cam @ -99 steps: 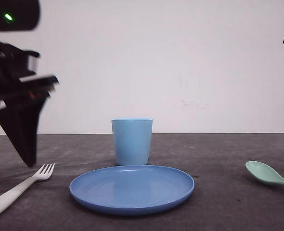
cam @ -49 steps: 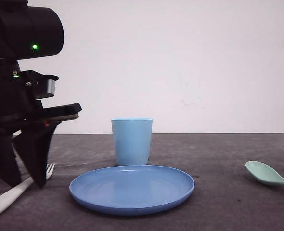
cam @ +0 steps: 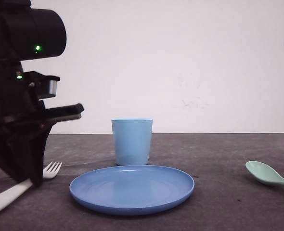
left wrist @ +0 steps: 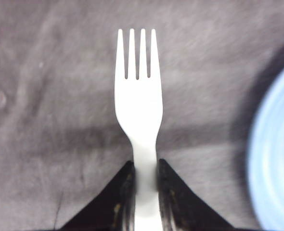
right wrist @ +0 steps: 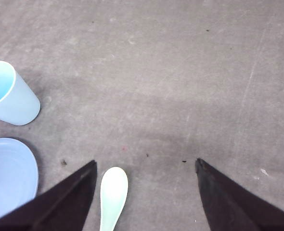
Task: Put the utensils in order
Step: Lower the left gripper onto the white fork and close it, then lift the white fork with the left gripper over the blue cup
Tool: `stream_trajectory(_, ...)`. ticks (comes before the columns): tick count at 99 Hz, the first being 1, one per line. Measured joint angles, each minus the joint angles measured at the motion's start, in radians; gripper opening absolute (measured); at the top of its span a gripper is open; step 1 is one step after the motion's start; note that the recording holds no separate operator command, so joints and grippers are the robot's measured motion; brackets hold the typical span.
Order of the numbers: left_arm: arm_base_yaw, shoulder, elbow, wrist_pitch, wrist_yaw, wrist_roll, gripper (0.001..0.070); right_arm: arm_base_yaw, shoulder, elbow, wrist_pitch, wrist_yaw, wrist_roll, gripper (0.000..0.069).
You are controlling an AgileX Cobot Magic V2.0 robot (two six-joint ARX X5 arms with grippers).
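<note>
The left gripper (left wrist: 146, 192) is clamped on the fork (left wrist: 138, 103) handle, left of the plate (cam: 132, 188); lifting comes next. The right gripper (right wrist: 144, 192) hangs spread above the spoon (cam: 267, 174), right of the plate.

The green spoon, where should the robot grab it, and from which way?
Probably by its handle, coming straight down from above. The green spoon lies flat on the table, bowl pointing toward the cup. The handle looks slim enough to fit between the right arm's open fingers; the rounded bowl looks wider and might slip.
</note>
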Motion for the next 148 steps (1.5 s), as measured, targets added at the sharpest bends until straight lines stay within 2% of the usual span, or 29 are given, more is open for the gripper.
stream_trajectory(8,0.0,-0.041,0.046,0.019,-0.04,0.012,0.0048,0.0,0.0,0.0,0.0,0.0,0.0,0.0411)
stream_trajectory(15,0.0,-0.113,0.088,0.093,-0.066,0.033,0.0048,0.0,0.0,0.0,0.0,0.0,0.0,0.0411)
stream_trajectory(26,0.0,-0.23,0.116,0.309,-0.078,0.065,0.0048,0.0,0.0,0.0,0.002,0.002,0.0,0.0411)
stream_trajectory(36,-0.006,-0.257,0.116,0.493,-0.082,0.1,0.0048,0.0,0.0,0.0,0.016,0.002,0.0,0.0411)
stream_trajectory(44,-0.015,-0.226,0.116,0.598,-0.084,0.13,0.0048,0.0,0.0,0.0,0.027,0.002,0.0,0.0411)
stream_trajectory(83,-0.096,0.067,0.115,0.908,-0.087,0.261,0.0048,0.0,0.0,0.0,0.066,0.002,0.0,0.0411)
stream_trajectory(101,-0.1,0.155,0.115,0.948,-0.096,0.291,0.0048,0.0,0.0,0.0,0.068,0.003,0.0,0.0411)
stream_trajectory(118,-0.1,0.222,0.115,0.948,-0.096,0.293,0.0051,0.0,0.0,0.0,0.068,0.003,0.0,0.0411)
stream_trajectory(125,-0.1,0.236,0.114,0.939,-0.096,0.292,0.0101,0.0,0.0,0.0,0.065,0.003,0.0,0.0411)
stream_trajectory(140,-0.1,0.237,0.112,0.939,-0.096,0.292,0.035,0.005,0.0,0.0,0.047,0.003,0.0,0.0411)
stream_trajectory(148,-0.1,0.229,0.112,0.916,-0.096,0.292,0.0402,0.013,0.0,0.0,0.038,0.003,0.001,0.0411)
